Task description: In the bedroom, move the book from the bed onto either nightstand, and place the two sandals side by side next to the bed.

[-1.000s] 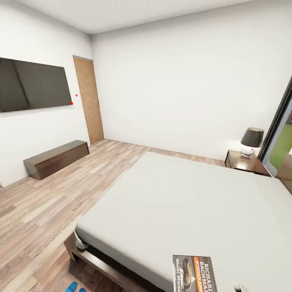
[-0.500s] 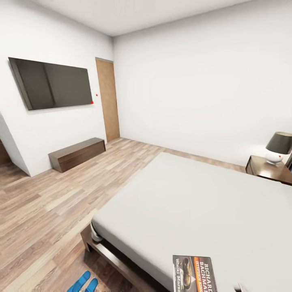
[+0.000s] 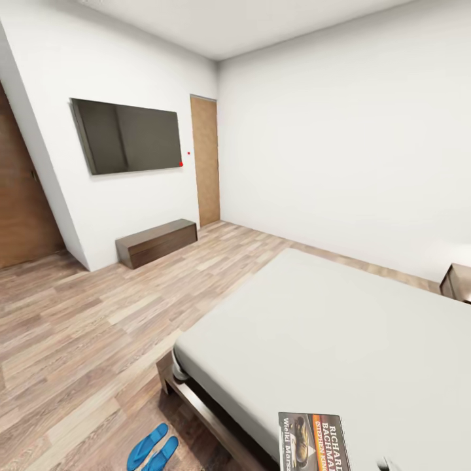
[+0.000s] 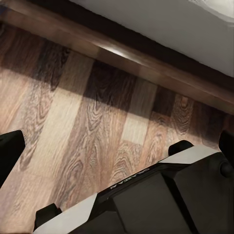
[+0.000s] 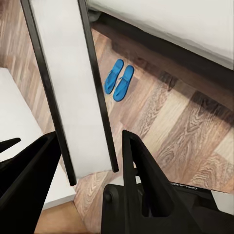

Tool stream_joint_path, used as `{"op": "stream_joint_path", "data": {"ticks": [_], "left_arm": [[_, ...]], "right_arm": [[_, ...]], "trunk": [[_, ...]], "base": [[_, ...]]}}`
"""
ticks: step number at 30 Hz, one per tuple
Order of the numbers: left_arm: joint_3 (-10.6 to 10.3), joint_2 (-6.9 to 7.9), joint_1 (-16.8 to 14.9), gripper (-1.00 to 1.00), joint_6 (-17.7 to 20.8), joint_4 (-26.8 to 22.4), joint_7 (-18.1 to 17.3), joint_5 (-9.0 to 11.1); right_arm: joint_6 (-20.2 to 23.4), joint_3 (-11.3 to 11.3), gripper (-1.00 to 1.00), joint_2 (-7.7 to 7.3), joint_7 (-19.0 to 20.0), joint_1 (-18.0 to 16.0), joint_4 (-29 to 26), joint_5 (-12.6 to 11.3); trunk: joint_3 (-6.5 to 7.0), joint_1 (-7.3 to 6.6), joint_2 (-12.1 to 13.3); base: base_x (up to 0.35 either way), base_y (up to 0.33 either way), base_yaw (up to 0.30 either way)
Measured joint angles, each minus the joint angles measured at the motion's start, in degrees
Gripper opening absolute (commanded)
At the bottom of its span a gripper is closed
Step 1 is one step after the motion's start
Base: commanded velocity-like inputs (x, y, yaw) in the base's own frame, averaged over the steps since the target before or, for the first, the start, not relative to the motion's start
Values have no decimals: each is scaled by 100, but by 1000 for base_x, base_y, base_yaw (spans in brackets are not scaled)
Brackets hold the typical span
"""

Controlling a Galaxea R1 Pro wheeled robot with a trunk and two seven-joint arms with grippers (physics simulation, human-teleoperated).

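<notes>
Head view: the bed (image 3: 340,333), light mattress on a dark wood frame, takes up the right half of the room. The book (image 3: 314,441) appears at the lower edge of this view, cover up, over the mattress's near corner. In the right wrist view the book (image 5: 68,83) stands edge-on between the fingers of the right tool (image 5: 87,161), which is closed on it. The sandals (image 3: 152,447) lie side by side on the wood floor (image 3: 98,327), near the bed's foot corner; the right wrist view also shows the pair (image 5: 119,82) close beside the bed frame. A corner of the nightstand (image 3: 458,282) shows at the far right edge. The left tool (image 4: 117,141) hangs over the floor beside the bed frame with its fingers spread wide, holding nothing. A wall television (image 3: 127,135), a low cabinet (image 3: 157,242) and a door (image 3: 206,160) stand on the far side.
</notes>
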Motion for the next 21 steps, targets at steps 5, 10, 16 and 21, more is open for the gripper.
{"op": "stream_joint_path", "data": {"ticks": [5,10,16,21], "left_arm": [[1,0,0,100,0,2,0,0],[1,0,0,100,0,1,0,0],[1,0,0,100,0,2,0,0],[-1,0,0,100,0,4,0,0]], "right_arm": [[0,1,-100,0,-1,0,1,0],[0,0,-100,0,-4,0,0,0],[0,0,-100,0,-5,0,0,0],[0,1,-100,0,-5,0,0,0]], "trunk": [[0,0,0],[0,0,0],[0,0,0],[0,0,0]], "base": [[0,0,292],[0,0,292],[0,0,292],[0,0,292]]}}
